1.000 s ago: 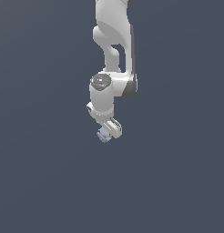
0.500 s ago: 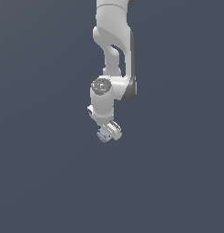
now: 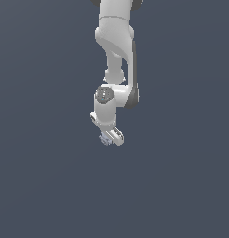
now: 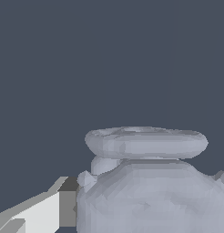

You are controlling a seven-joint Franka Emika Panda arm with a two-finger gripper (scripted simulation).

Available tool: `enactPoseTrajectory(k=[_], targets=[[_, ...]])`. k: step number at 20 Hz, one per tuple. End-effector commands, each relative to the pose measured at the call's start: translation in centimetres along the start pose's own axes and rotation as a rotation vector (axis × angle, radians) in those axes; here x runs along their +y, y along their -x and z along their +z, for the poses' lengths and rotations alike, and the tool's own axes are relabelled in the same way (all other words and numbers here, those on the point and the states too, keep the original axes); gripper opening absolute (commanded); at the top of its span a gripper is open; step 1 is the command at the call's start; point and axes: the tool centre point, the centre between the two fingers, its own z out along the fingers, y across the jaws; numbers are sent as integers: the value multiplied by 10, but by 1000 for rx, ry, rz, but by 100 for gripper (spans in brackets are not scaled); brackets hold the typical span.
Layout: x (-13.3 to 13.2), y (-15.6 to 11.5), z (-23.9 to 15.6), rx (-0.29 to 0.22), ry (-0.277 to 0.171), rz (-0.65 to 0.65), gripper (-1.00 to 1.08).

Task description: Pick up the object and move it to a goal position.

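The white arm hangs down from the top of the exterior view, its gripper (image 3: 110, 136) pointing downward. The fingers (image 4: 36, 214) are spread wide on either side of the object (image 3: 105, 138), a pale lavender-grey faceted lump that sits between them at the gripper's tip and fills much of the wrist view.

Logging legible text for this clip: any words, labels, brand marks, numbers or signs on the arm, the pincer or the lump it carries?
None: no text can be read in either view.
The white arm shows plain shells with no marking.
The pincer carries no label.
The pale lavender-grey object shows only faceted bumps, no print.
The round grey cap on the wrist joint has faint specks, too small to read as characters.
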Motion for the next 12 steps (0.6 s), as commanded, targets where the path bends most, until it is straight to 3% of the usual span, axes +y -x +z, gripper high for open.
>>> enactPoseTrajectory(k=[1, 12], targets=[[0, 0, 1, 0, 0, 0, -100], [0, -1, -1, 1, -1, 0, -100]])
